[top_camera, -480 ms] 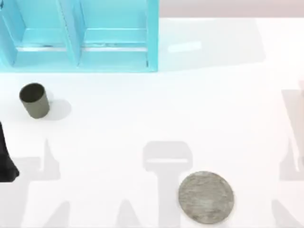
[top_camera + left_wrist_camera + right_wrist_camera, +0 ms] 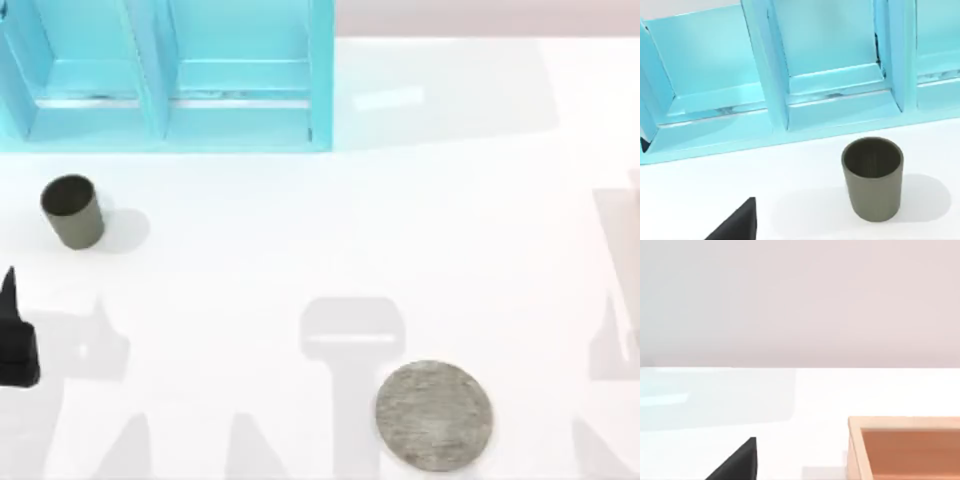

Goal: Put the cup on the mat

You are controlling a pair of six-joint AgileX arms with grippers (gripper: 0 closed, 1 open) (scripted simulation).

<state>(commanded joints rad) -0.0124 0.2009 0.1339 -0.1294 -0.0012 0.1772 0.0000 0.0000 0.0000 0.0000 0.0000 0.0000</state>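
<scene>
One hand, the left hand [image 2: 12, 330], had crept nearer the cup [image 2: 72, 211], its grip state impossible to tell; the cup stood upright, well apart from the mat [image 2: 434, 415], untouched.

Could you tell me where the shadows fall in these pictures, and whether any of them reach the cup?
Top view: the cup throws a soft shadow to its right; pale arm-shaped shadows lie along the near edge, one ending just above the mat, none on the cup. Left wrist view: the same soft shadow sits beside the cup's base.
</scene>
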